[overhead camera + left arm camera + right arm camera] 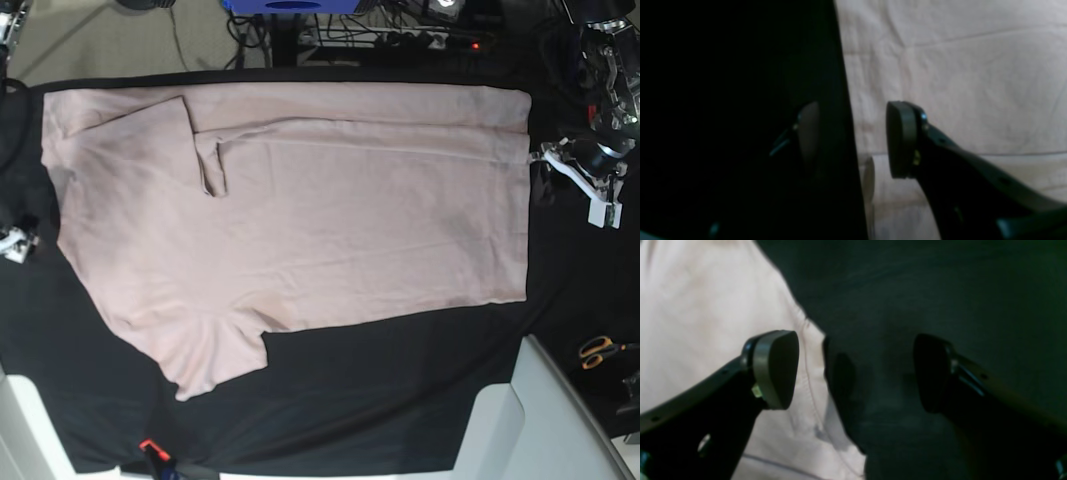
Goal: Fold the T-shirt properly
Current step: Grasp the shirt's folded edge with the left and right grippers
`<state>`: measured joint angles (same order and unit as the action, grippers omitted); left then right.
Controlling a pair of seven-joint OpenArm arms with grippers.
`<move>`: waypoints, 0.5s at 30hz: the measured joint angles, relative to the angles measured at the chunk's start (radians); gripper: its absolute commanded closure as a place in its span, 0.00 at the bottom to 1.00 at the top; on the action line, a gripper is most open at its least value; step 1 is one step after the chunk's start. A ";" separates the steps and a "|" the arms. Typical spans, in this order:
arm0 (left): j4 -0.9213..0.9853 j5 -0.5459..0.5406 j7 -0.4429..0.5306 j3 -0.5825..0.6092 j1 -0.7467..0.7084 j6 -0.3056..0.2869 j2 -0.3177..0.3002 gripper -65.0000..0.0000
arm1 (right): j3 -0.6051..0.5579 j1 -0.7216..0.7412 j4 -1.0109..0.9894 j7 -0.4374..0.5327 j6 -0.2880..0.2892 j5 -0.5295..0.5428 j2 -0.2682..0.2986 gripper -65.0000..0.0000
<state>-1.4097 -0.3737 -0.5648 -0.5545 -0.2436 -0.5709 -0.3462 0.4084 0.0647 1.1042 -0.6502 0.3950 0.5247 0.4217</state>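
— Left wrist view: what's the left gripper (848, 140) doing?
— Jaws apart astride the T-shirt's (957, 66) edge, clasping nothing.
— And the right gripper (857, 371)?
— Spread wide and empty (one pad over cloth, one over the black table covering (940, 290)). Shirt lies flat, one side folded in.

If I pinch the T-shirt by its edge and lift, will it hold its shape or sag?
Likely sag: the T-shirt is thin cloth lying flat with creases, so it should drape from the pinch. One side is already folded over, and that flap may well fall open. It looks light, but dragging over the black table cover could bunch it.
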 measured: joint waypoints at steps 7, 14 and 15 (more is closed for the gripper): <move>-0.001 0.000 0.002 0.006 -0.005 0.006 0.014 0.52 | 0.162 -0.325 0.397 -0.140 -0.083 -0.016 -0.248 0.22; 0.000 0.001 0.007 0.002 -0.002 0.006 0.011 0.52 | 0.209 -0.425 0.604 -0.235 -0.131 -0.009 -0.407 0.22; 0.002 0.001 0.007 0.002 -0.002 0.006 0.011 0.52 | 0.234 -0.429 0.603 -0.266 -0.137 -0.018 -0.436 0.22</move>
<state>-1.4075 -0.3729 -0.5579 -0.5526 -0.2451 -0.5648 -0.3347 0.6426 -0.3641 1.7069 -0.9161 0.2584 0.5068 -0.0143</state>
